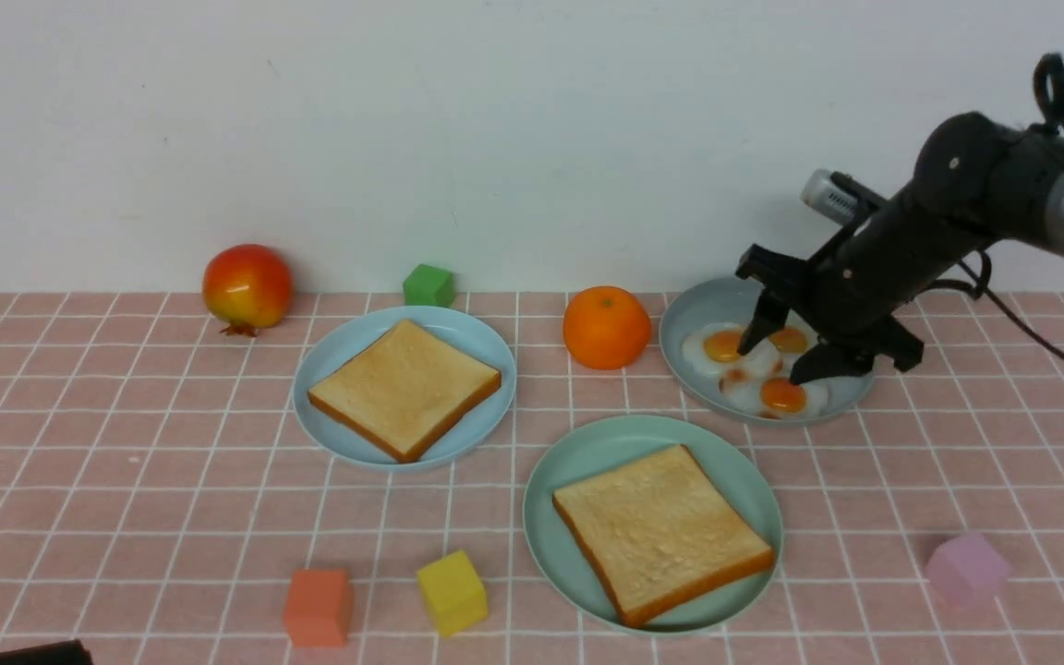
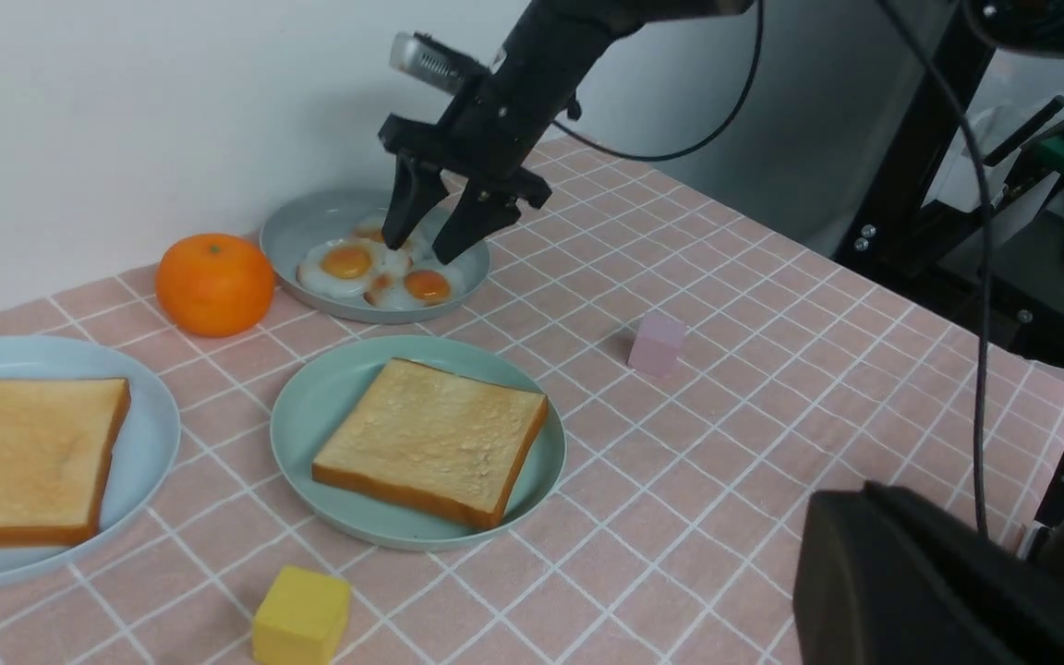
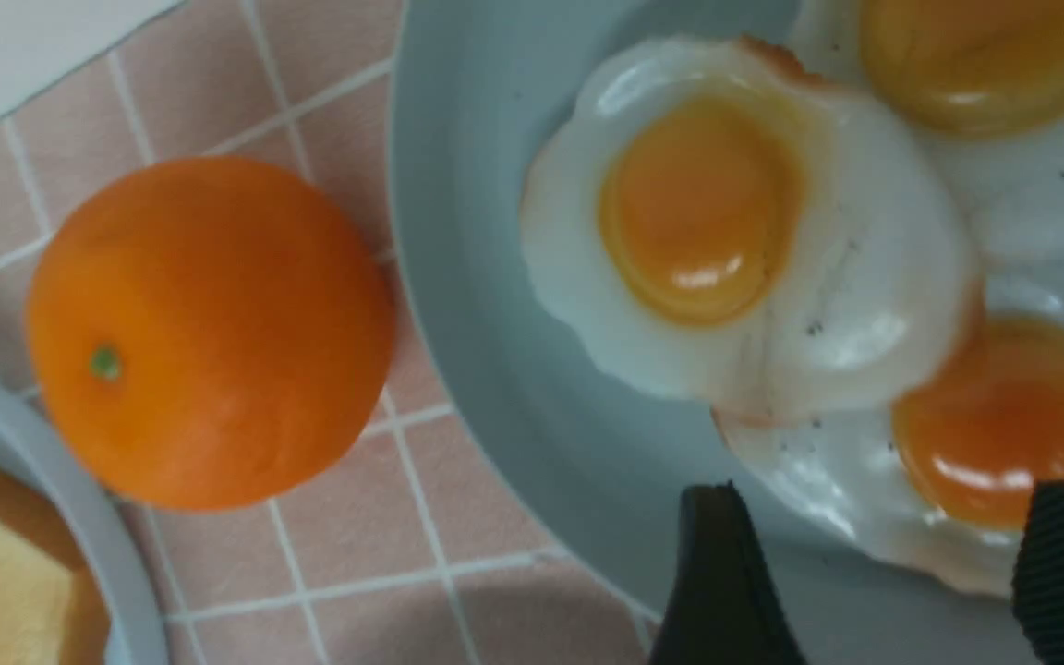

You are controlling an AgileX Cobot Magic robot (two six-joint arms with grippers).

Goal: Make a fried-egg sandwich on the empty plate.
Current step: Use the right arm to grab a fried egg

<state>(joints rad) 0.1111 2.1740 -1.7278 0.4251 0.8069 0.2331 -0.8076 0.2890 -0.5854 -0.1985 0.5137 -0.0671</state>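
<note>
Right claw hangs wide open and empty over three fried eggs on the grey-blue plate at the bench's far right. One toast slice lies on the mint-green plate nearer the robot, and a second slice sits on the sky-blue plate. Left claw, seemingly the dark blur in its wrist view, is closed.

The mint-green plate was noted nearest the front, with one toast slice laid flat in it, golden top up and crust orange-brown. A second toast slice was seen flat on a sky-blue plate to the left. Three glossy fried eggs, orange-yolked, were found overlapping in a grey-blue plate behind.
</note>
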